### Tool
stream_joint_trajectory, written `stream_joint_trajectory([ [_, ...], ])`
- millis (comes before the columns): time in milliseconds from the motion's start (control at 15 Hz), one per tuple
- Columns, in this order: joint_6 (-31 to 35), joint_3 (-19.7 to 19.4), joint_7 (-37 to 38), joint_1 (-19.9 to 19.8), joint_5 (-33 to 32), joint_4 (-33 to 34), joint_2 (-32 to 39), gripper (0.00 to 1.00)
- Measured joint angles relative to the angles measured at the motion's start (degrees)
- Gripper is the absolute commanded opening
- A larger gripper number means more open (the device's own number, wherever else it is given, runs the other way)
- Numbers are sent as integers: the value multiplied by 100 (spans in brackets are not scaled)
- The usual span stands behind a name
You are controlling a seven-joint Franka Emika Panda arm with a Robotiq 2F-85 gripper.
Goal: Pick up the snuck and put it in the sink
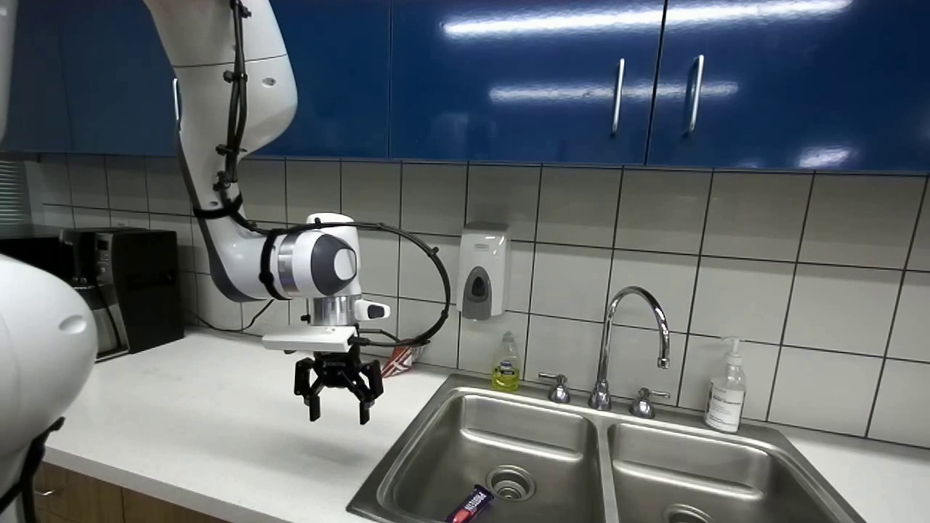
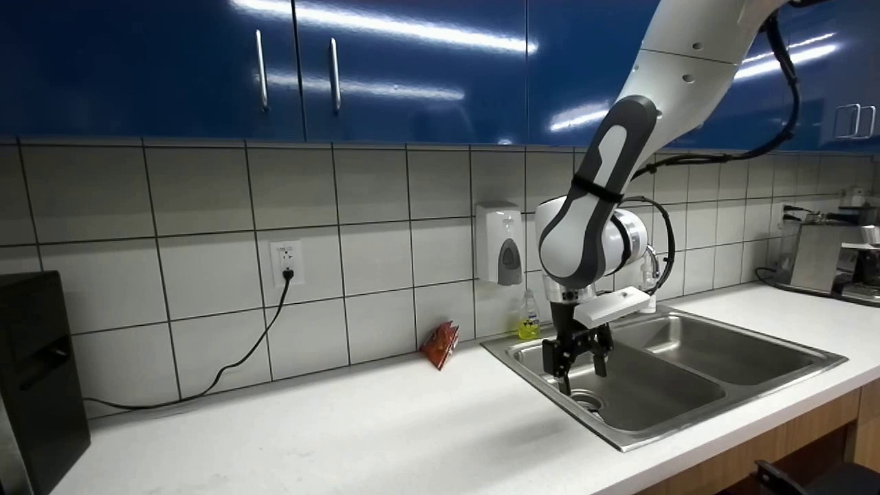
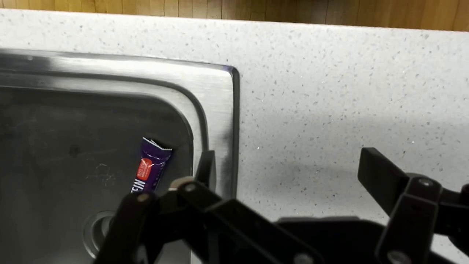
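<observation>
Pincer (image 1: 339,414): spread, empty, over bench (image 1: 196,407)
Bar (image 1: 471,504): lower, sinkward, long axis toward drain (image 1: 511,483)
Sink (image 1: 527,420): bar inside, likely done

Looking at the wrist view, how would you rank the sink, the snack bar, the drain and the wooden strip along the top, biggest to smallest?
1. Sink, though cut off by the frame
2. Wooden strip, also cut off
3. Snack bar and drain: left unranked; the end effector partly hides both
</observation>
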Motion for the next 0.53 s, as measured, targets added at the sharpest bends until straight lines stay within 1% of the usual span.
stream_joint_trajectory([
  [533, 0, 1, 0, -13, 0, 31, 60, 100],
])
